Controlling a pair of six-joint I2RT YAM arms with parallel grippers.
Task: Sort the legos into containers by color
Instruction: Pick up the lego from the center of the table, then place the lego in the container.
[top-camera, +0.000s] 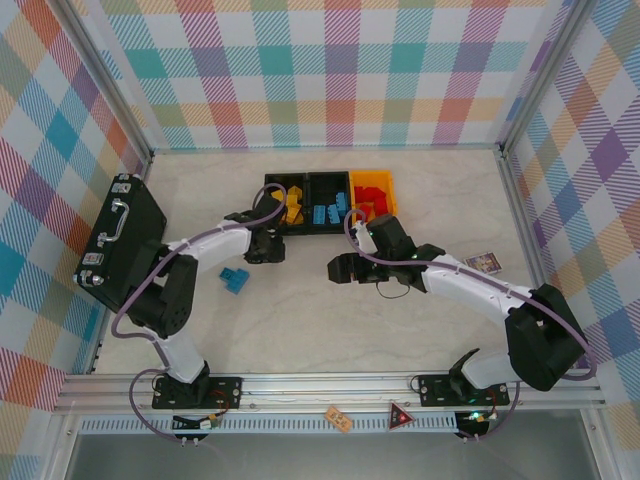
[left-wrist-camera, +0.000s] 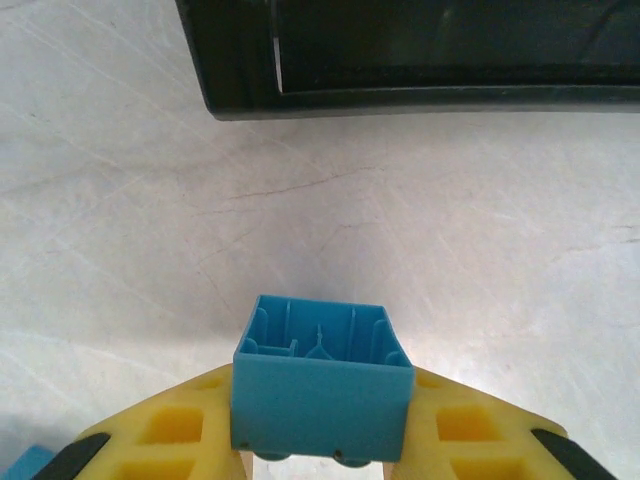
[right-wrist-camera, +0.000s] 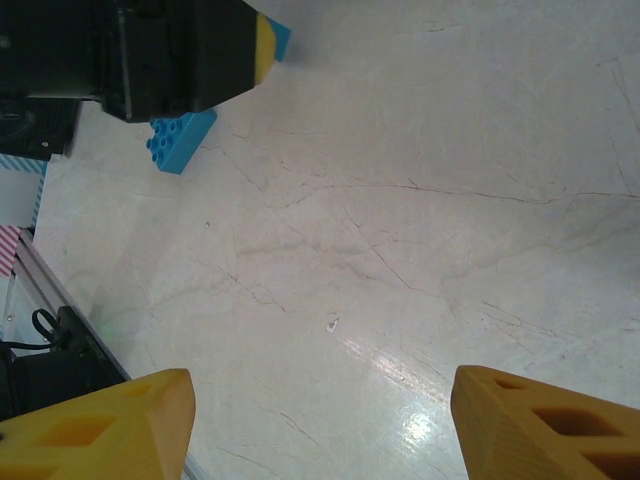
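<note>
**LEFT ARM PINCHES BLUE BRICK BESIDE SORTING BINS**

The left fingers (left-wrist-camera: 170, 435), yellow pads at the bottom of the left wrist view, are pinching a blue brick (left-wrist-camera: 322, 385) btwn them, w/ its hollow underside showing. Beyond it lies the pale, veined desk (left-wrist-camera: 450, 230). The black wall of a bin (left-wrist-camera: 240, 90) runs across the top of that frame.

The right fingers (right-wrist-camera: 110, 425) stand spread wide at the bottom corners of the right wrist view, gripping nothing, w/ bare desk btwn them. In the upper left of that frame is the left arm's black head w/ its yellow tip. Just below it a loose blue brick (right-wrist-camera: 180, 140) lies studs-up on the desk.

In the top cam view both arms reach toward frame ctr. The left fingers sit just below and left of the bin row, and the right fingers hang a little right of ctr, well apart from the left pair.

The three joined bins sit in the upper ctr:
- the left black bin (top-camera: 285, 178) holds yellow bricks (top-camera: 292, 205)
- the middle black bin (top-camera: 328, 177) holds blue bricks (top-camera: 327, 213)
- the yellow-orange bin (top-camera: 372, 177) holds red bricks (top-camera: 372, 197)

The loose blue brick lies left of ctr, near the left forearm. A black briefcase (top-camera: 122, 240) sits tilted at the left edge. A small card (top-camera: 482, 263) lies on the desk at right, beside the right arm.
</note>
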